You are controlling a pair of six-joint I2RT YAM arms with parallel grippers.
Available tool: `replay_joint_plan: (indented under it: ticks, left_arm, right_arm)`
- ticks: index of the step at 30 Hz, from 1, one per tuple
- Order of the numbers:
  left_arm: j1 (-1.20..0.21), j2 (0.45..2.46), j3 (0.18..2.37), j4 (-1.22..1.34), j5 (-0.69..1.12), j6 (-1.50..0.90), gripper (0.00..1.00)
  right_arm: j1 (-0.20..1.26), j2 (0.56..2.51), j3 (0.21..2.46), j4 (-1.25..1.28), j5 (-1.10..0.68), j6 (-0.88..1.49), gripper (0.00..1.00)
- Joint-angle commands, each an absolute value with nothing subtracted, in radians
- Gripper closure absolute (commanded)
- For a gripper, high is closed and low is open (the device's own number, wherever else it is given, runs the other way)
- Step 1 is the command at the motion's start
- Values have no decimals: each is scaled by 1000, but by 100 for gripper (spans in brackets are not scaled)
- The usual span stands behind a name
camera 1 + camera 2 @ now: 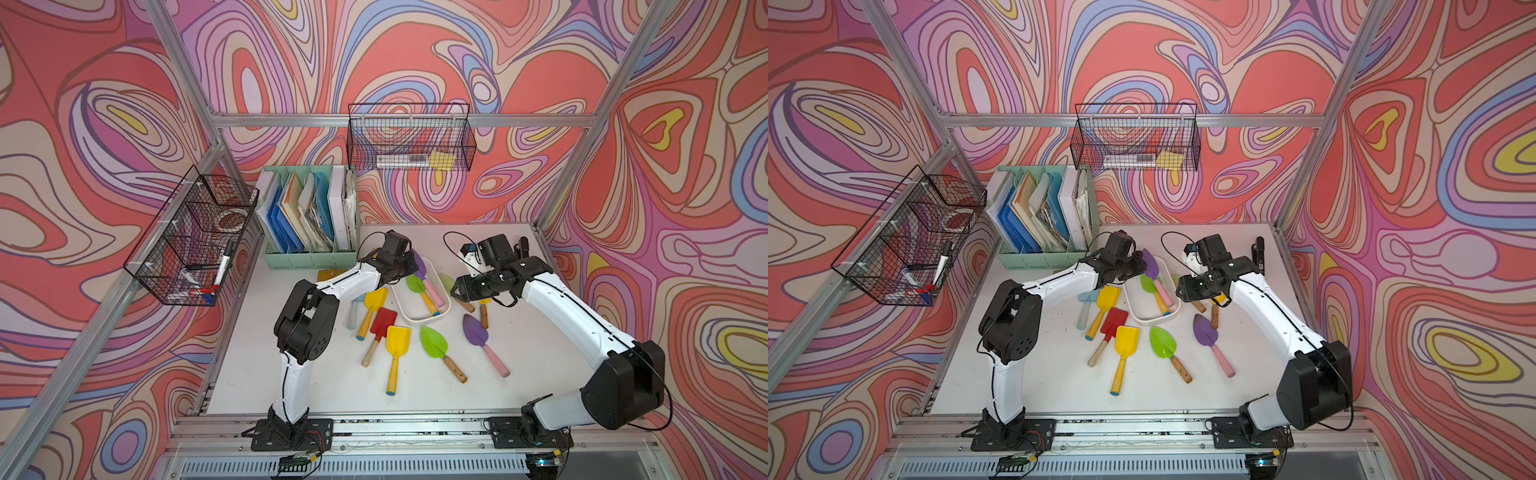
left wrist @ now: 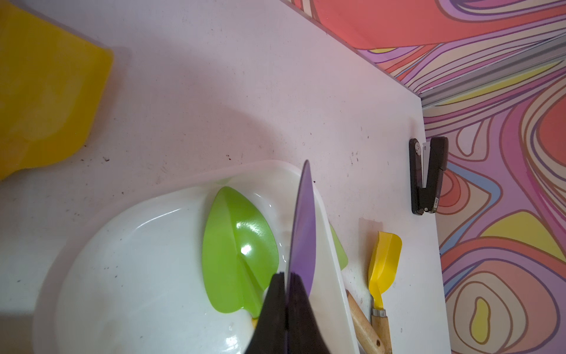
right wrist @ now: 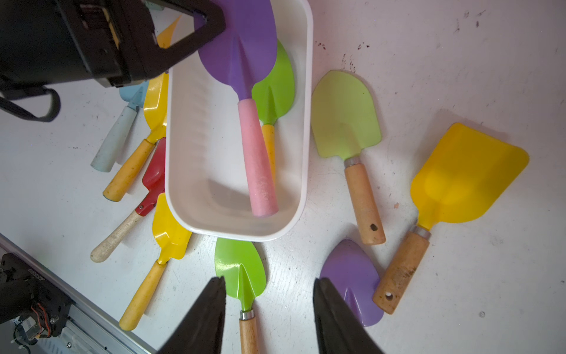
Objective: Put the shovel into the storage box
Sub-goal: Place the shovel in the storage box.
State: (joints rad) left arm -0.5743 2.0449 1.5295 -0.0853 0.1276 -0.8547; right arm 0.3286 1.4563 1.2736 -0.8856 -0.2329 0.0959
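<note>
My left gripper is shut on the blade of a purple shovel. Its pink handle slants down inside the white storage box. A green shovel lies in the box beside it. My right gripper hovers open to the right of the box, holding nothing.
Several loose shovels lie around the box: a green one, a purple one, a light green one, yellow scoops and a red one. A mint-green file organizer, wire baskets and a stapler stand at the edges.
</note>
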Motion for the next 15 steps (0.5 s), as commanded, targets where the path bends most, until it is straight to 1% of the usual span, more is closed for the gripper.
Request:
replay_joint_plan:
  ticks: [1, 15]
  left_arm:
    - [-575, 2070, 1511, -36, 130, -861, 100]
    - [-574, 2143, 1513, 6, 160, -882, 100]
  right_arm:
    - [333, 1452, 1262, -873, -231, 100, 52]
    - [333, 1467, 1258, -864, -235, 101, 53]
